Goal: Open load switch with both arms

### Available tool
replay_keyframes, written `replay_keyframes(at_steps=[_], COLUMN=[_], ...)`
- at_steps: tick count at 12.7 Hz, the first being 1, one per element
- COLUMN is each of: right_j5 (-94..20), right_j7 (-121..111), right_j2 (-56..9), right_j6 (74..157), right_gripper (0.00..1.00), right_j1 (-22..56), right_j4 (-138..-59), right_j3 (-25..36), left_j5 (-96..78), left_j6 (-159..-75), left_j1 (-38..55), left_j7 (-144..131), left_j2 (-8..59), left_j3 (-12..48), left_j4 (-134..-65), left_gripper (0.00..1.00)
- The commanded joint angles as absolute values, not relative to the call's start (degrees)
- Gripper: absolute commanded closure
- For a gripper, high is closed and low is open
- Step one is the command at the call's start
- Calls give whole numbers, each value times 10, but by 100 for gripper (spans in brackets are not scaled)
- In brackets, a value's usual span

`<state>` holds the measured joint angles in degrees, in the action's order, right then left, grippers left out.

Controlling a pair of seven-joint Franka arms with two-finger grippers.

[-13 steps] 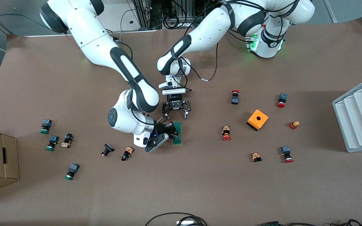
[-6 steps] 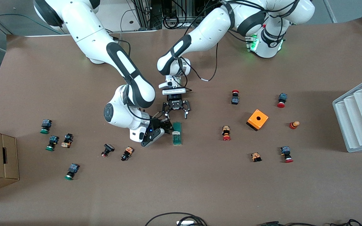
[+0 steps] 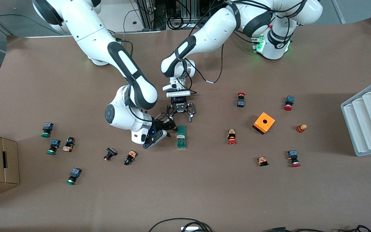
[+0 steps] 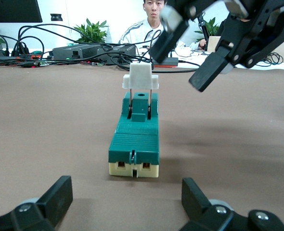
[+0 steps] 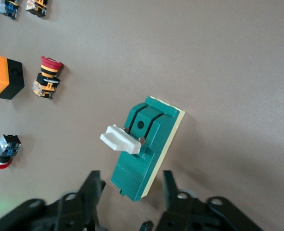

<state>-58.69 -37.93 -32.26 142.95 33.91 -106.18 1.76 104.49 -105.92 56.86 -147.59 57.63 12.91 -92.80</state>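
no text, label, brand, number or sign can be read on anything in these views, neither on the parts nor on the arms.

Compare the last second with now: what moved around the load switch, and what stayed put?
The right gripper let go of the load switch, opened, and drew back toward the right arm's end of the table. The white lever, hidden under its fingers earlier, now stands raised. The left gripper stayed open by the switch's end nearer the bases; the switch and the push buttons did not shift.

Bright even overhead light, soft shadows beneath arms, wrist-view foregrounds slightly blurred
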Motion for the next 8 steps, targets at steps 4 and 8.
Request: replay_keyframes(at_steps=[4,8], right_j5=[-606,-606], right_j7=[-390,-389], right_j2=[-301,-301], right_j6=[1426,1426], right_gripper=[59,61], right_j1=[331,330], right_j4=[-1076,-1074], right_j3=[18,18], left_j5=[1048,1048], left_j6=[-1066,-1066], left_j1=[565,565], left_j7=[-1499,-1499], left_j2=[604,604], left_j3=[125,125], left_j4=[-919,-919], left_gripper=[0,0])
